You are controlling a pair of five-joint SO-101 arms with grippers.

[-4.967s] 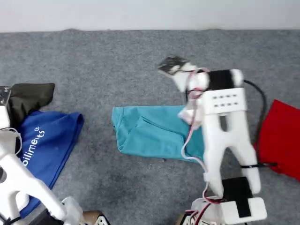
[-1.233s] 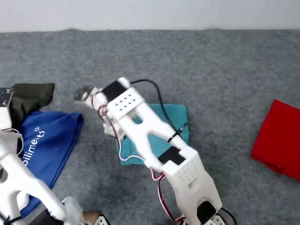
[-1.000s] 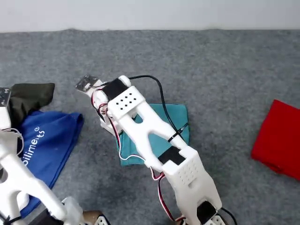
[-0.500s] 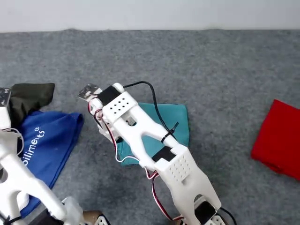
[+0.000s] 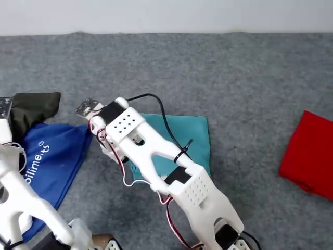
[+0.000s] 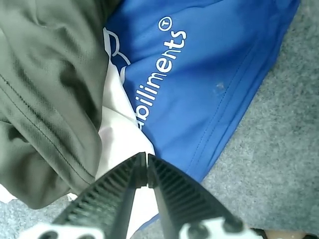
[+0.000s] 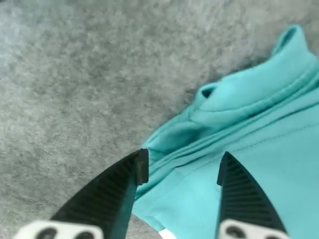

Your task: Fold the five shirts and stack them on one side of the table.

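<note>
A teal shirt (image 5: 193, 136) lies folded at mid-table, partly under my right arm (image 5: 156, 151), which stretches from the front edge toward the left. In the right wrist view my right gripper (image 7: 184, 165) is open just above the teal shirt's (image 7: 249, 124) bunched edge where it meets the grey mat. A blue printed shirt (image 5: 52, 156) and an olive shirt (image 5: 32, 107) lie at the left. My left gripper (image 6: 145, 160) hangs shut over them, where the blue shirt (image 6: 199, 74), the olive shirt (image 6: 40, 89) and a white cloth (image 6: 117, 134) meet. A red shirt (image 5: 309, 153) lies folded at the right.
The grey mat (image 5: 234, 73) covers the table up to a white wall at the back. My left arm's white base (image 5: 18, 203) stands at the front left corner, beside the blue shirt.
My right arm has swung from the right side across the teal shirt, which now lies narrower and folded. Over the last second its gripper shifted slightly left and nearer. The left arm is still.
</note>
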